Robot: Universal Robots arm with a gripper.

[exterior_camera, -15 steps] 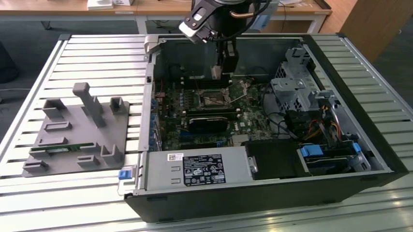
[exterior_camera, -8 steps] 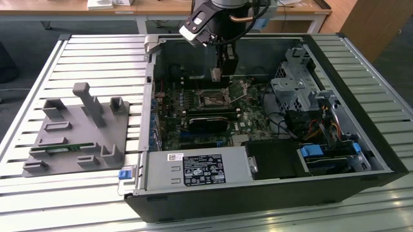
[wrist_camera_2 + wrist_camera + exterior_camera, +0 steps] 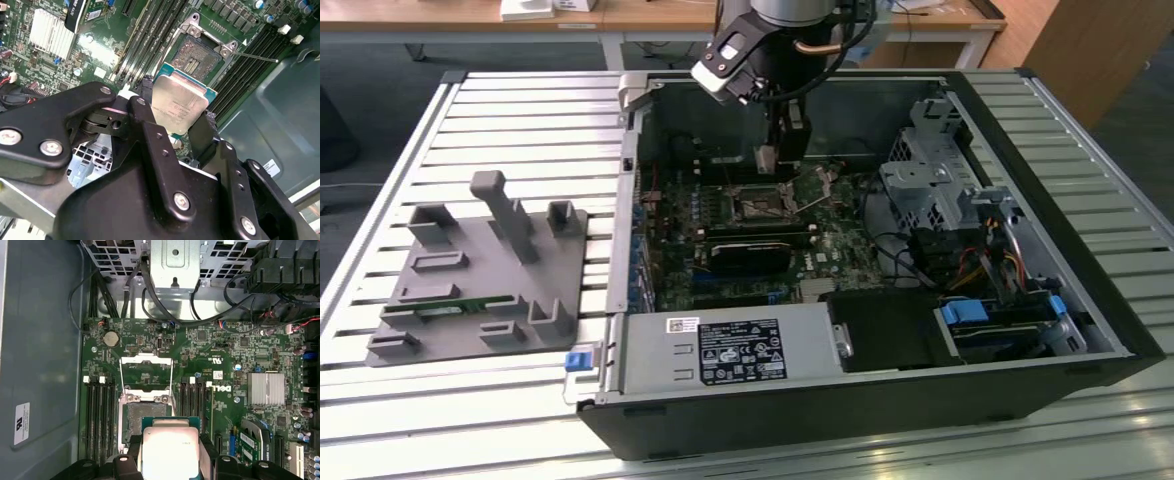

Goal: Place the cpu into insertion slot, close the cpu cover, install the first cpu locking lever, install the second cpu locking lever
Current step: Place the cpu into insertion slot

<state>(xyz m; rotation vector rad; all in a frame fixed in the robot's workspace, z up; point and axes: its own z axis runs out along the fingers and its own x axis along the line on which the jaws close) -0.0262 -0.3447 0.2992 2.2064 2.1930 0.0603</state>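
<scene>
Inside the open computer case (image 3: 854, 415), gripper (image 3: 770, 160): hangs above the green motherboard (image 3: 220, 347), its two black fingers (image 3: 150, 125) clamped on opposite edges of the cpu (image 3: 181, 100)
Cpu position: held in the air just short of the insertion slot (image 3: 142, 412), overlapping part of it in the first wrist view
Cpu facing: silver-grey top turned toward both wrist cameras, appearing roughly parallel to the board; a green border shows along the edge nearest the slot
Long axis: the chip looks close to square, so which side is longer cannot be told
Insertion slot: uncovered, dark centre bare, silvery rim around it
Cpu cover (image 3: 146, 359): swung up off the slot, standing open on the side away from the chip
Hidden: the chip's underside and its gripped edges are covered; in the exterior view the chip is too small to make out
Edges and room: long black memory slots (image 3: 97, 415) flank the slot closely on both sides; a thin metal rod (image 3: 260, 58) lies across one bank; the grey case wall (image 3: 40, 340) stands beyond; cables (image 3: 150, 295) and a finned heatsink (image 3: 267, 388) sit well apart from the slot
</scene>
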